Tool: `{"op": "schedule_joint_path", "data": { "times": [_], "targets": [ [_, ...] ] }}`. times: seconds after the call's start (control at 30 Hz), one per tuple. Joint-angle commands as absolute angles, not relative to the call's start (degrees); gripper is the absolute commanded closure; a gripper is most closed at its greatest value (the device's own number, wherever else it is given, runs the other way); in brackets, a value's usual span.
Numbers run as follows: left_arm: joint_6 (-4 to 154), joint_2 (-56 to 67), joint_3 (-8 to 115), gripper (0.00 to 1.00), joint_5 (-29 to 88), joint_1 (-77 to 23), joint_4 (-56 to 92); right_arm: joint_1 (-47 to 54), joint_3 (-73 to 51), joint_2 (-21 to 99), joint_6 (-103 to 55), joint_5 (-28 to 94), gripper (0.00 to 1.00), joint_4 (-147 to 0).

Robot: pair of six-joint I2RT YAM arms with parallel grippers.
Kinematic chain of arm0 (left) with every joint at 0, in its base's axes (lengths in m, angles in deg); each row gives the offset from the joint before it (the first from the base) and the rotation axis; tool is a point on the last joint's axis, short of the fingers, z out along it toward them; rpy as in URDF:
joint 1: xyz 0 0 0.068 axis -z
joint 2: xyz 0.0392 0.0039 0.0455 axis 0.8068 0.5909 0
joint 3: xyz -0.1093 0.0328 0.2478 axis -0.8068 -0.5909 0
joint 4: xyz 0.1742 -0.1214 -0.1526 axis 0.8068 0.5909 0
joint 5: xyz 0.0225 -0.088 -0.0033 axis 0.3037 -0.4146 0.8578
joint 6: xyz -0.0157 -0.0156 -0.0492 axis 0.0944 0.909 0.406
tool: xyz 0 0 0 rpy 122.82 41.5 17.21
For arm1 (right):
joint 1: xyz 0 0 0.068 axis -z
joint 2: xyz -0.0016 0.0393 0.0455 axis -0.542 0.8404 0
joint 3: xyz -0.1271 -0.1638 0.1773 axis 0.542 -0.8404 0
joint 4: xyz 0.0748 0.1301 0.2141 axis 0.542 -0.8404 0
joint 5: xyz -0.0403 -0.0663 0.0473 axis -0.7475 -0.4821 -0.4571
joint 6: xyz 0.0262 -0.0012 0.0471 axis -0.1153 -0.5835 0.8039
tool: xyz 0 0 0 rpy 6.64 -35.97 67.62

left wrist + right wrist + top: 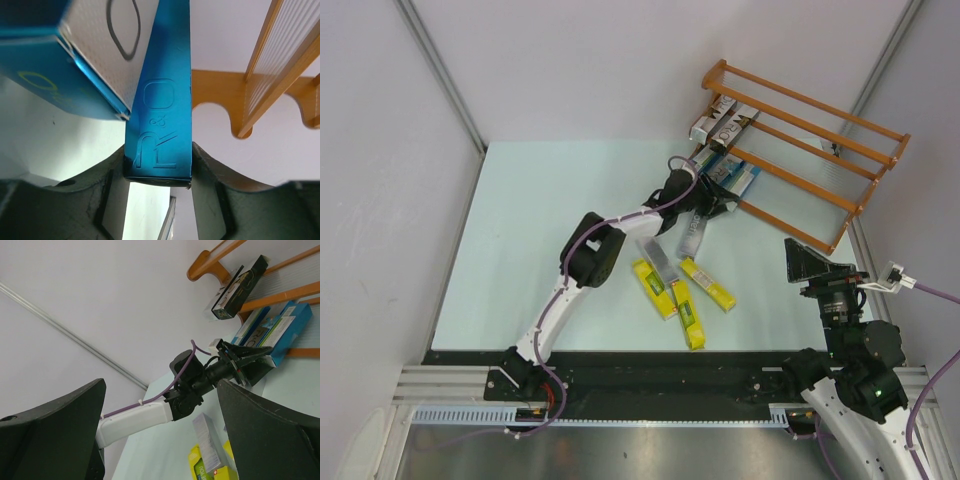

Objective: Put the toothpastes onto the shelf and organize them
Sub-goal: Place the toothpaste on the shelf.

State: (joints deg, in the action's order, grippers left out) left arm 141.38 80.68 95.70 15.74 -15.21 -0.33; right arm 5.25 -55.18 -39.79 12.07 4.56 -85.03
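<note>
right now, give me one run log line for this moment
left gripper half open around blue carton at shelf | right gripper open, empty | three yellow cartons on table

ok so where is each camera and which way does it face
top external: above and behind, looking down on table, shelf, left arm and right arm
left wrist: on the left arm, facing the blue carton between its fingers, shelf beyond
right wrist: on the right arm, facing the left arm between its open fingers
shared: all three show the shelf; both wrist views show blue cartons
</note>
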Motion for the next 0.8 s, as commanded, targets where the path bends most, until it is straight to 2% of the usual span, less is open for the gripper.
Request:
{"op": "schedule_joint_path", "data": {
  "times": [0.0, 0.27, 0.3, 0.4, 0.57, 0.77],
  "targets": [
    [142.0, 81.0, 98.9, 0.47, 19.3, -16.8, 2.0, 5.0, -53.1, -40.2, 11.5, 3.2, 0.0, -84.2],
    [139.7, 82.5, 101.3, 0.32, 17.0, -16.8, 4.4, 4.9, -53.1, -40.2, 11.8, 3.1, 0.0, -84.4],
    [139.3, 82.1, 100.4, 0.24, 16.8, -16.8, 4.4, 4.9, -53.1, -40.2, 11.7, 3.1, 0.0, -84.3],
    [138.2, 80.9, 97.9, 0.15, 16.3, -16.7, 3.6, 5.0, -53.1, -40.2, 11.8, 3.0, 0.0, -84.4],
    [136.3, 79.5, 95.0, 0.09, 14.4, -16.4, 2.3, 5.0, -53.1, -40.2, 11.9, 2.7, 0.0, -84.5],
    [135.8, 77.4, 90.9, 0.08, 13.0, -16.1, 2.1, 4.9, -53.1, -40.2, 12.0, 2.7, 0.0, -84.6]
  ]
}}
